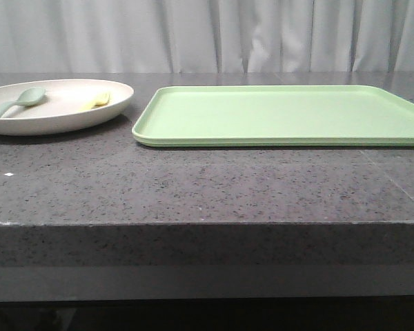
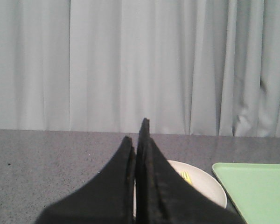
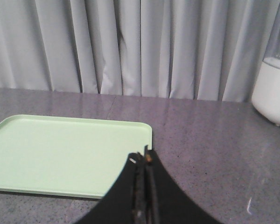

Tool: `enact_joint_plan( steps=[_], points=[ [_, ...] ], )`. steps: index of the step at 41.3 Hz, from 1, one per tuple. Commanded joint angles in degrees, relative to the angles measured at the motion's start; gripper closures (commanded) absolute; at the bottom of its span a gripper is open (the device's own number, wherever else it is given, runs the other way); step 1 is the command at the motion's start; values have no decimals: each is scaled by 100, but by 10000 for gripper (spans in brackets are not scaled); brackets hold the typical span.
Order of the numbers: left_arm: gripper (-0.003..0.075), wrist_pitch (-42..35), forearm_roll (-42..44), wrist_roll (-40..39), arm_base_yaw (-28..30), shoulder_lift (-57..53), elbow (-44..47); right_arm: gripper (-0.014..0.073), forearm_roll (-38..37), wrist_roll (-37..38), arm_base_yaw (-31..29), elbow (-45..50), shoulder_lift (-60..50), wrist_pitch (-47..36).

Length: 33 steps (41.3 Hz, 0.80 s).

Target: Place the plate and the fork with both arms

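- I take the light-green tray (image 1: 283, 114) as the landmark. The plate (image 1: 62, 114) sits just beside the tray's left edge on the grey stone table (image 1: 193, 186), apart from it.
- The fork (image 1: 96, 101) lies inside the plate, on the side nearer the tray. A pale grey-green spoon (image 1: 17, 101) lies in the same plate, on the side farther from the tray.
- The left gripper (image 2: 137, 140) is clenched with nothing between its fingers; it hangs short of the plate, away from the tray.
- The right gripper (image 3: 145, 161) is likewise clenched and empty, near the tray's right-hand corner.
- I judge the task not yet started: both arms must first open.
- For the fork, I would part the jaws before descent and align them across the handle. Its orientation is probably tines toward the tray, but the view is too small to confirm.
- I would keep the left arm clear of the spoon.
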Motion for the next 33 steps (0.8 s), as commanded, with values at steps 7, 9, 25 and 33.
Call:
enact_joint_plan(
  steps=[7, 9, 25, 33],
  points=[
    [738, 707, -40, -61, -11, 1198, -1079, 662, -12, -6, -29, -936, 1116, 577],
    [738, 707, -40, -61, -11, 1328, -1079, 662, -12, -6, -29, -944, 1261, 561],
    [738, 771, -40, -61, -11, 1942, -1069, 662, -12, -6, -29, -944, 1642, 532],
    [738, 771, -40, -61, -11, 2005, -1069, 662, -12, -6, -29, -944, 1639, 544]
  ],
)
